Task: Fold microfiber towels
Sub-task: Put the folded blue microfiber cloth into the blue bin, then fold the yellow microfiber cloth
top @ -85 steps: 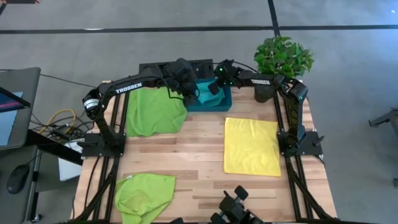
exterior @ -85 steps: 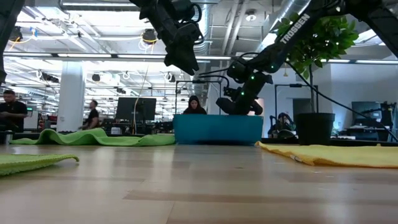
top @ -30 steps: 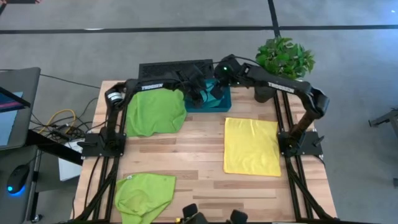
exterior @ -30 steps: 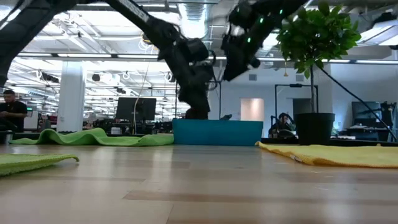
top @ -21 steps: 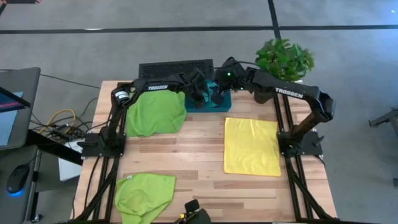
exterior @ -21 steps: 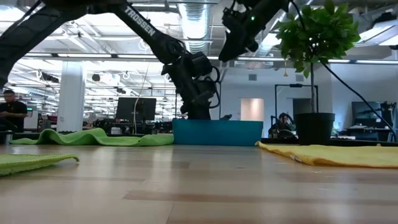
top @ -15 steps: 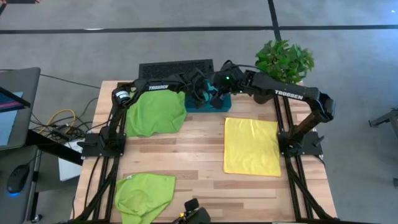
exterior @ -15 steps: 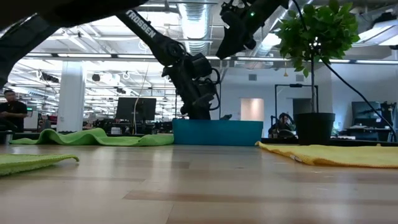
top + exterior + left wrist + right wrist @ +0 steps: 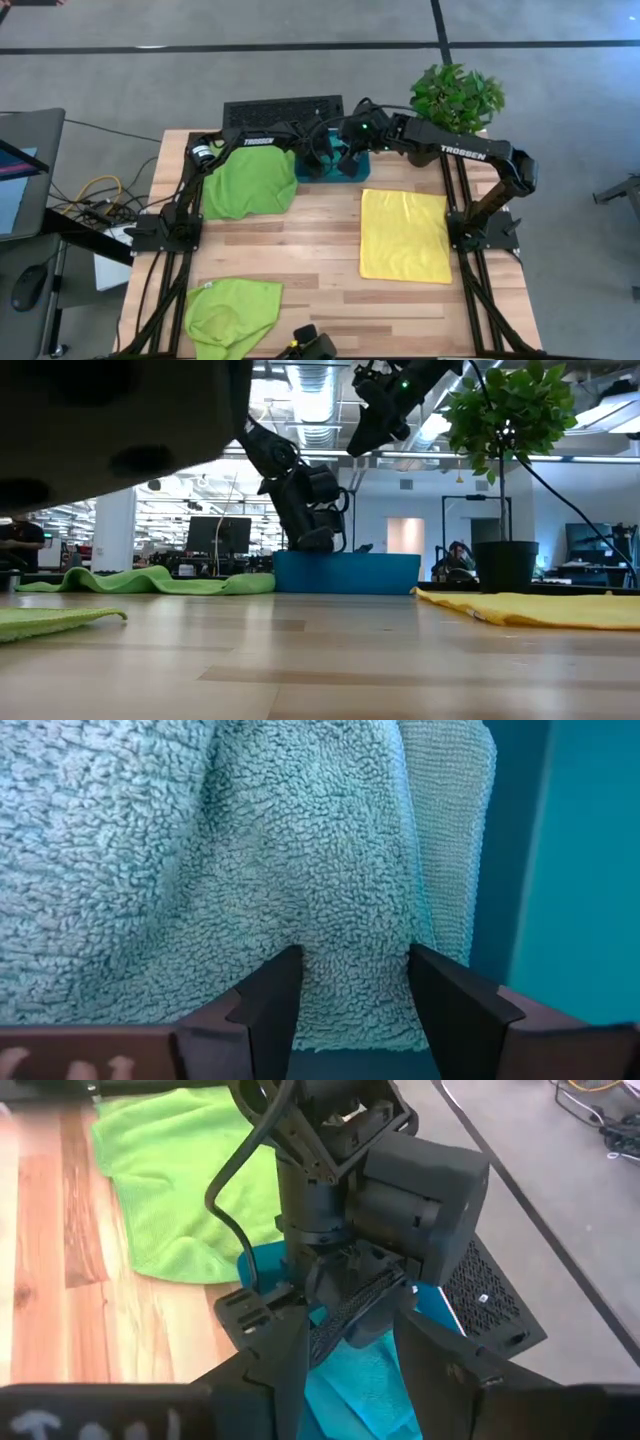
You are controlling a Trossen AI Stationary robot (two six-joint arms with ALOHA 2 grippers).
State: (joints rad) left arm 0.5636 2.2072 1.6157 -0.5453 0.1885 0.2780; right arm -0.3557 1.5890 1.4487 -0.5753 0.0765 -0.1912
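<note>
Three towels lying on wooden table, open office behind; both arms' fingers apart over teal bin.

Even, bright overhead light fills the top-down view, and the pale wooden slatted table carries only soft, short shadows under the arms. In the table-level view the ceiling strip lights of the room behind glare white, and a large dark smear, close to the lens and fully out of focus, covers the upper left corner. The left wrist view renders the fluffy teal microfiber towel sharply at close range, dim toward its lower edge.
</note>
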